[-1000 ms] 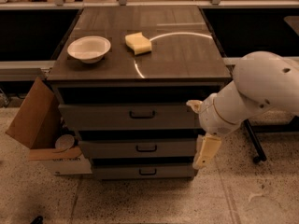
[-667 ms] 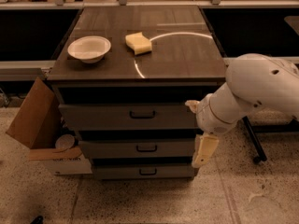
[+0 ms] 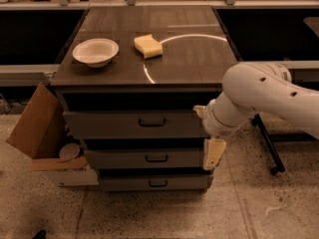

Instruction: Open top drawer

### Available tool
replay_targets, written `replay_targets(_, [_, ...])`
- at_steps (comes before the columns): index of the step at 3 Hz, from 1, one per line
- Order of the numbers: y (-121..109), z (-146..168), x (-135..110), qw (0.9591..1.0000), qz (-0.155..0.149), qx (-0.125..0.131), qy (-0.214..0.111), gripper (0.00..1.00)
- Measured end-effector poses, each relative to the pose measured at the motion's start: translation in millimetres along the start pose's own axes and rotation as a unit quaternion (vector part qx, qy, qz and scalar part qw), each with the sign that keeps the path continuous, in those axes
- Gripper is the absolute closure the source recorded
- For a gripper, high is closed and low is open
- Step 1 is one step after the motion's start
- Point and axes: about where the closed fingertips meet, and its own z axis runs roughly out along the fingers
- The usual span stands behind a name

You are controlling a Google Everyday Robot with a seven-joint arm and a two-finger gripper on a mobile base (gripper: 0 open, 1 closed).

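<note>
The top drawer [image 3: 109, 125] is the widest of three grey drawers under a dark wooden counter top [image 3: 189, 59]. Its flat front carries a small black loop handle [image 3: 152, 122] at the centre. The drawer front sits below a wide dark gap under the counter and looks shut. My gripper [image 3: 213, 153] hangs from the white arm [image 3: 259, 93] at the right end of the drawer stack, level with the middle drawer [image 3: 119, 159]. It is to the right of and below the top drawer's handle and holds nothing I can see.
A white bowl [image 3: 95, 52] and a yellow sponge [image 3: 148, 46] lie on the counter top. An open cardboard box [image 3: 40, 128] leans at the left of the drawers. A black stand leg with a caster [image 3: 269, 148] is at the right. The bottom drawer [image 3: 124, 183] sits near the speckled floor.
The arm and gripper have shifted a little to the left, closer to the right end of the drawers. The drawers have not moved.
</note>
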Motion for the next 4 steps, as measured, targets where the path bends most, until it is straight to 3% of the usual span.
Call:
replay_targets(3, [-59.9, 46.0, 18.7, 0.9995, -0.023, 0.008, 0.019, 0.0])
replay_targets(4, [-69.4, 58.5, 22.7, 0.9993, -0.027, -0.003, 0.025, 0.0])
